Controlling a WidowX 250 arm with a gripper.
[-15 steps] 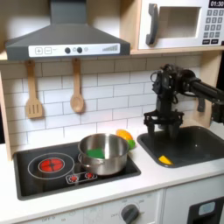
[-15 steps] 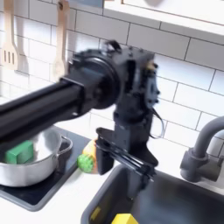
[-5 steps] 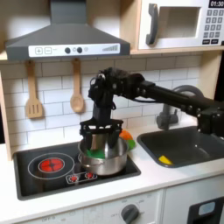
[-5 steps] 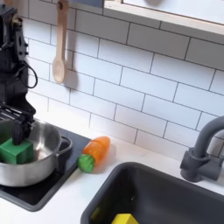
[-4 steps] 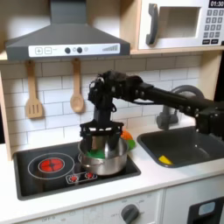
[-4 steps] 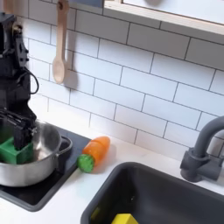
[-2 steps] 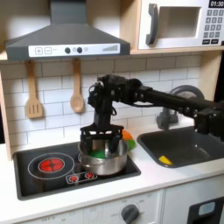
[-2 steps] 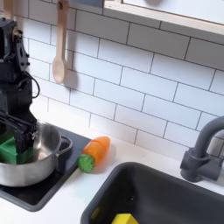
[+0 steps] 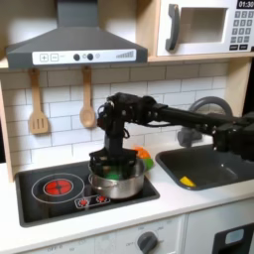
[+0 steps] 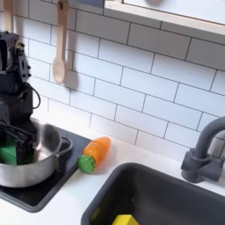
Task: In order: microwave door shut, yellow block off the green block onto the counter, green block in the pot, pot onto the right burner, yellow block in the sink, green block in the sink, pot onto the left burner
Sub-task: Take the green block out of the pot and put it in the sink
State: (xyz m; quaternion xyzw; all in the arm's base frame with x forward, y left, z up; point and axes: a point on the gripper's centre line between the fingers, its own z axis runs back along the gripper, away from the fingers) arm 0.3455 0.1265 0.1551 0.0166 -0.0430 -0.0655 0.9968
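Reaching down into the pot (image 9: 117, 182) on the right burner of the black cooktop (image 9: 40, 200) in the first exterior view, the gripper (image 9: 111, 163) with fingers spread apart on either side of the green block (image 10: 8, 151), not closed on it as far as the second exterior view shows; block resting inside the pot at the second exterior view's far left. Yellow block (image 9: 187, 182) lying in the sink (image 9: 220, 169) near its left front corner in the first exterior view, microwave door (image 9: 194, 27) shut up top, orange-and-green toy vegetable (image 10: 94, 153) on the counter (image 10: 81, 194) between pot and sink
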